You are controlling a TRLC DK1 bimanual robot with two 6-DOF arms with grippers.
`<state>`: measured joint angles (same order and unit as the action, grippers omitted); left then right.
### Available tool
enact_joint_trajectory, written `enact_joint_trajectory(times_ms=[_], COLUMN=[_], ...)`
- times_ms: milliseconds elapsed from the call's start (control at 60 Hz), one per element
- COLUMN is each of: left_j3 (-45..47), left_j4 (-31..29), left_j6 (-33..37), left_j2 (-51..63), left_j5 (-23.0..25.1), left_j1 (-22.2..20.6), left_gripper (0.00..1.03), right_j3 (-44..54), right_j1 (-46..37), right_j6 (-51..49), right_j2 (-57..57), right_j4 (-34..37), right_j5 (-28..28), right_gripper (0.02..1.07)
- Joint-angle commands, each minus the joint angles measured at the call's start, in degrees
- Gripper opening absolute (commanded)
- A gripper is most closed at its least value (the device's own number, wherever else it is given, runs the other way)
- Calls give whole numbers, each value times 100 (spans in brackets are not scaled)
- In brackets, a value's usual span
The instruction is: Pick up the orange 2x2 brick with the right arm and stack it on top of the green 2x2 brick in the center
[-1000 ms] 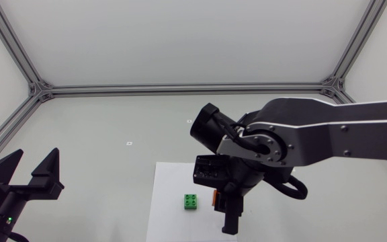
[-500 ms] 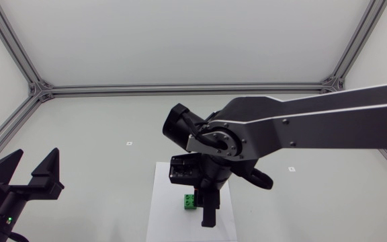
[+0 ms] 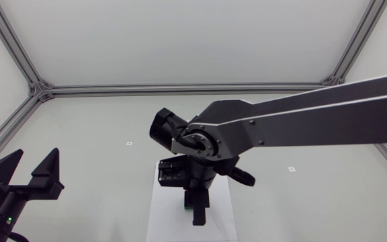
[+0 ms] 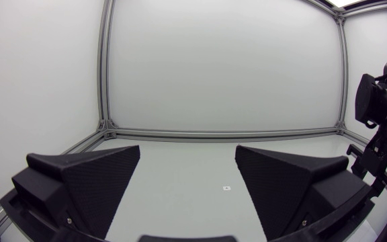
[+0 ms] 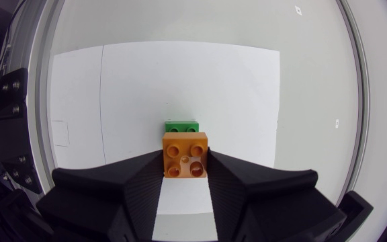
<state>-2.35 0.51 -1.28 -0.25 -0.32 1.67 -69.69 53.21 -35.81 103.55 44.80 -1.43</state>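
From above, the right arm [image 3: 301, 124] reaches to the middle, the right gripper [image 3: 197, 210] over a white sheet [image 3: 160, 216]; the left gripper [image 3: 36, 156] sits well apart; left wrist view: its fingers spread wide, nothing between; right wrist view: the right gripper clenches the orange brick [image 5: 185, 155]; the green brick [image 5: 182, 126] lies just ahead, partly hidden by it

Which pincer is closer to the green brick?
Right. The right pincer holds the orange brick right by the green brick; the left pincer sits far off on my left.
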Motion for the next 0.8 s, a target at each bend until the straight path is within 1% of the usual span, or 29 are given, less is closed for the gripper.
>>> enact_joint_trajectory(times_ms=[0, 783], left_j3=[235, 235], left_j4=[-87, -87], left_j6=[75, 75], left_j2=[-45, -45], left_j5=[23, 32], left_j1=[17, 17], left_gripper=[99, 99], right_j3=[-124, -194], right_j1=[58, 119], right_j6=[-137, 22], right_j2=[183, 482], right_j4=[20, -24], right_j5=[-33, -41], right_gripper=[26, 26])
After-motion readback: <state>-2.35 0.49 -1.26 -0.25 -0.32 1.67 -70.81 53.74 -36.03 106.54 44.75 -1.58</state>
